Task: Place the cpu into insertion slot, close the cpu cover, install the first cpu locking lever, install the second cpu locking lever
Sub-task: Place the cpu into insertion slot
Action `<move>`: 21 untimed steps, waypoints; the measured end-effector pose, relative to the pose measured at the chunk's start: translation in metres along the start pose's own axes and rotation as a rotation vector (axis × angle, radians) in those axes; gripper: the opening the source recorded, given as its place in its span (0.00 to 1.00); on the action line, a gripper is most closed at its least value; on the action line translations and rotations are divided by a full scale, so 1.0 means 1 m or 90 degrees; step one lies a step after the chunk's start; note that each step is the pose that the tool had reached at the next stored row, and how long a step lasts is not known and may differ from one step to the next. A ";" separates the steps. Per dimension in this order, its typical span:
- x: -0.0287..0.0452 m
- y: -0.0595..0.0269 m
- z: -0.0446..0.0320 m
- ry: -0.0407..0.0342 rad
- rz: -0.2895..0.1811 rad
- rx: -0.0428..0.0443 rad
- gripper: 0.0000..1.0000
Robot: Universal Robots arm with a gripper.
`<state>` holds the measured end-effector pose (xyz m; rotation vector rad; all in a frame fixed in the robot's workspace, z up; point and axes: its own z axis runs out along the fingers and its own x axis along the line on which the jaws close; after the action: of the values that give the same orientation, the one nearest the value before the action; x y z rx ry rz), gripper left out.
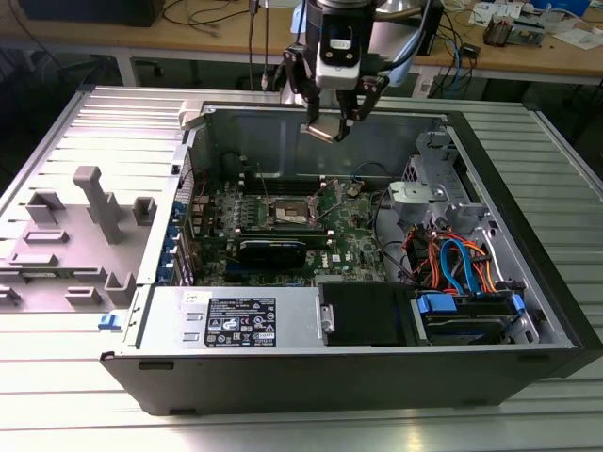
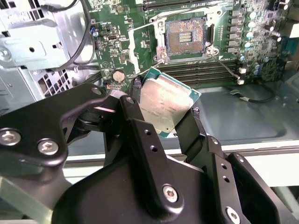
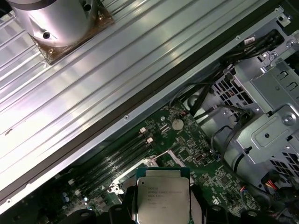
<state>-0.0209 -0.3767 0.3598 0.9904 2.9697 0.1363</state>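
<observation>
So the claw is clamped onto the cpu, with black fingers pinching two opposite edges. In the exterior view it hangs up in the air over the far wall of the open computer case, so the chip is held aloft, well clear of the board.

The cpu itself is a small flat square with a silvery-tan metal lid that has a slightly smudgy sheen. A thin green rim of circuit board shows around the lid, and there's some dark print on top in the first wrist view. In the second wrist view it sits tilted between the fingers.

Below it, the socket on the green motherboard is bare, with its contact field showing. A round coin battery sits near it, and a long black card lies on the near side of the socket.

Orange and blue cables are bundled toward the exterior view's right. The case sits on a ribbed metal table, with a grey fixture at the exterior view's left.
</observation>
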 end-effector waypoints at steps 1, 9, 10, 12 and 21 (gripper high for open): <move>0.0000 0.0000 0.0002 -0.0005 0.006 0.0000 0.55; -0.0002 -0.0046 0.0022 -0.0020 0.025 -0.0007 0.55; 0.0000 -0.0049 0.0022 -0.0021 0.026 -0.0005 0.55; 0.0006 -0.0058 0.0023 -0.0025 0.029 -0.0004 0.55; 0.0007 -0.0059 0.0024 -0.0026 0.031 -0.0006 0.55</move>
<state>-0.0249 -0.3808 0.3569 1.0630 2.9424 0.1359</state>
